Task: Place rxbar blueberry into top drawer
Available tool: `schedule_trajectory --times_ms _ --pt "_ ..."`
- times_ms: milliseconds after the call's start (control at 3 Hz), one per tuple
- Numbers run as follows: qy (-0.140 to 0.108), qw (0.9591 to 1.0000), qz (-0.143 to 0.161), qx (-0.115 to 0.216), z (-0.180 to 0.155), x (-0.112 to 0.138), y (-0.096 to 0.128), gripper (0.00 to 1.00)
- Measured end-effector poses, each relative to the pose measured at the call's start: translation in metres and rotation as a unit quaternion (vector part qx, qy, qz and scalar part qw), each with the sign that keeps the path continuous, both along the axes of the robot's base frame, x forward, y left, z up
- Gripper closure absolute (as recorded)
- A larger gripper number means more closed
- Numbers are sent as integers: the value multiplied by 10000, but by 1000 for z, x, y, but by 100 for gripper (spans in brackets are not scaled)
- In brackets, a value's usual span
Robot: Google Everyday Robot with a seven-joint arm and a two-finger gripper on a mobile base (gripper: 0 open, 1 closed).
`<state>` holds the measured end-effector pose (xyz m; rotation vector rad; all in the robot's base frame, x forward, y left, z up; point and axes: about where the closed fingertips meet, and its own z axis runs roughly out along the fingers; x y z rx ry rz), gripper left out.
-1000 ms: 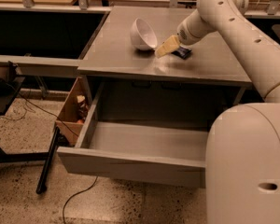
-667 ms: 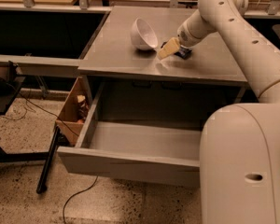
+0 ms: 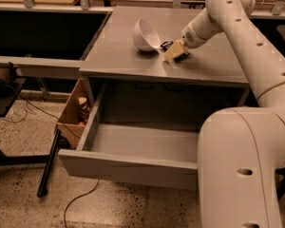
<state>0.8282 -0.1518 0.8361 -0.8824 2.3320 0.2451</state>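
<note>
The top drawer is pulled wide open below the grey table top, and its inside looks bare. My gripper is low over the table top, just right of a tipped white bowl. A small dark flat thing, the rxbar blueberry, lies between the gripper's fingers and is mostly hidden by the gripper. I cannot tell whether the gripper holds it.
A brown cardboard box stands on the floor left of the drawer. A black stand leg and a cable lie on the floor in front. My own pale body fills the lower right. A dark bench is to the left.
The gripper has stayed by the bowl and sunk only slightly. My body has crept a little to the left in view. The drawer and bowl have not moved.
</note>
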Motion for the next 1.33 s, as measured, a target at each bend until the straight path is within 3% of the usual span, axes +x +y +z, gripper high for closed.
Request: schedule_trajectory --times_ms 667,1000,1333 --pt "42 9999 90 10 11 -12 -16 99" --pt "-74 9999 73 -63 30 -29 -38 100" --pt "-262 9994 177 -133 55 -63 -58 100"
